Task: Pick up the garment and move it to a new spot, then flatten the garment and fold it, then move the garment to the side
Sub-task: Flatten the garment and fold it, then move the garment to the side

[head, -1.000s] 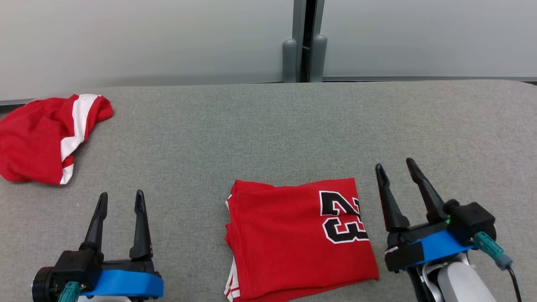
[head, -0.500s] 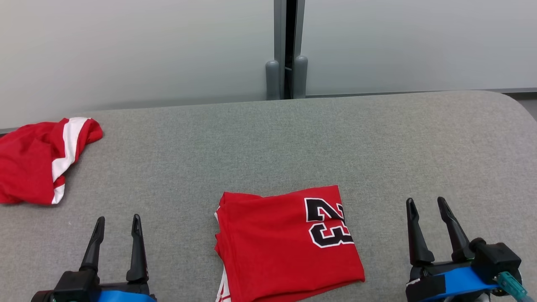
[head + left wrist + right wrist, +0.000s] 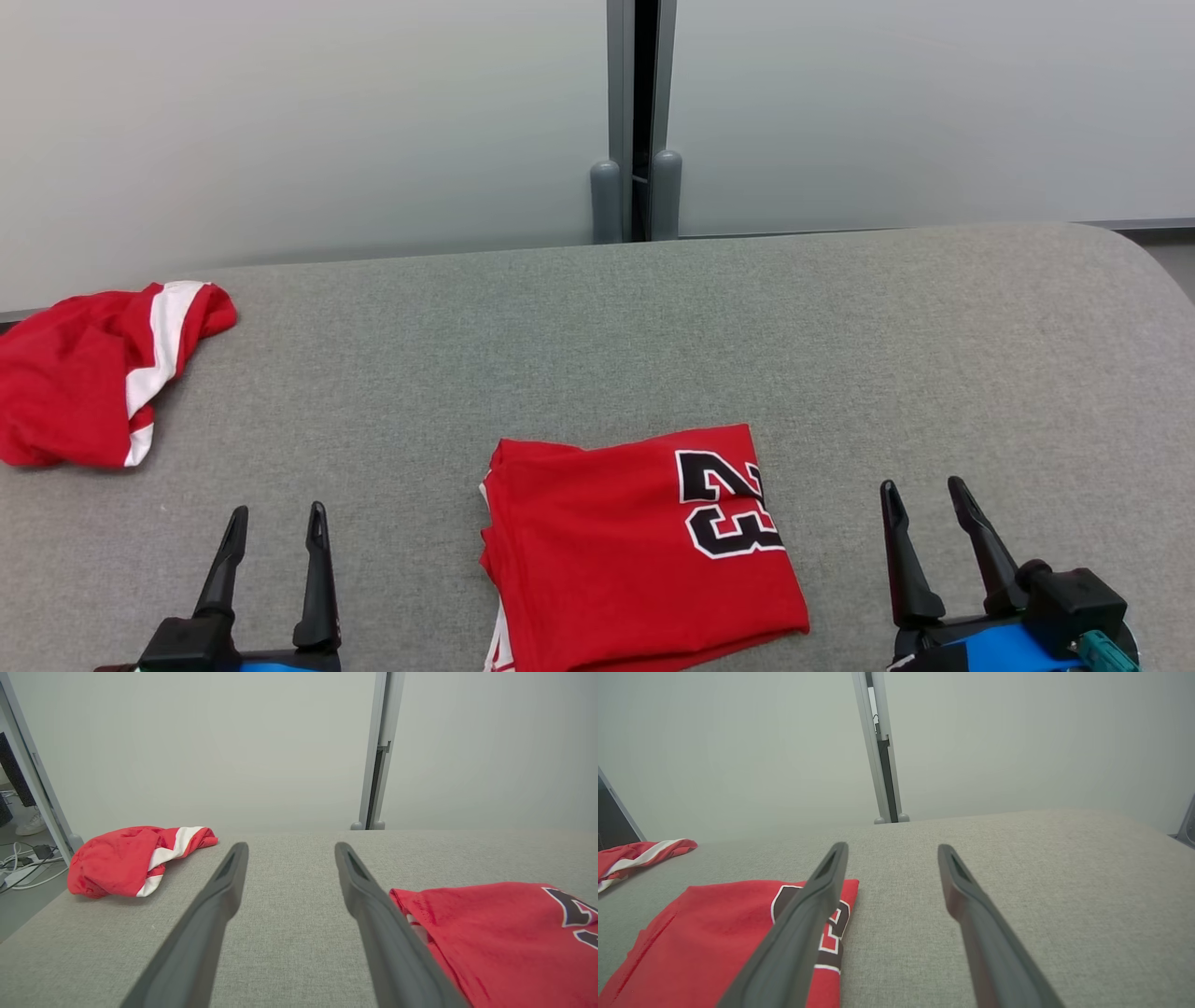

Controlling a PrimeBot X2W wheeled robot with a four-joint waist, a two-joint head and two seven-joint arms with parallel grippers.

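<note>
A grey fabric-covered tabletop (image 3: 597, 327) meets pale frosted wall panels (image 3: 280, 121) split by a grey metal post (image 3: 637, 112), with what may be cables (image 3: 21, 870) on the floor (image 3: 18, 907).

red jersey (image 3: 635, 551), black-white numerals | grey table (image 3: 840, 355) | red-white heap (image 3: 84, 373)

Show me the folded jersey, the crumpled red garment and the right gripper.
folded jersey (image 3: 607, 560), head view, plain red middle
crumpled red garment (image 3: 65, 392), head view, red cloth beside white stripe
right gripper (image 3: 922, 485), head view, midway between fingertips
</note>
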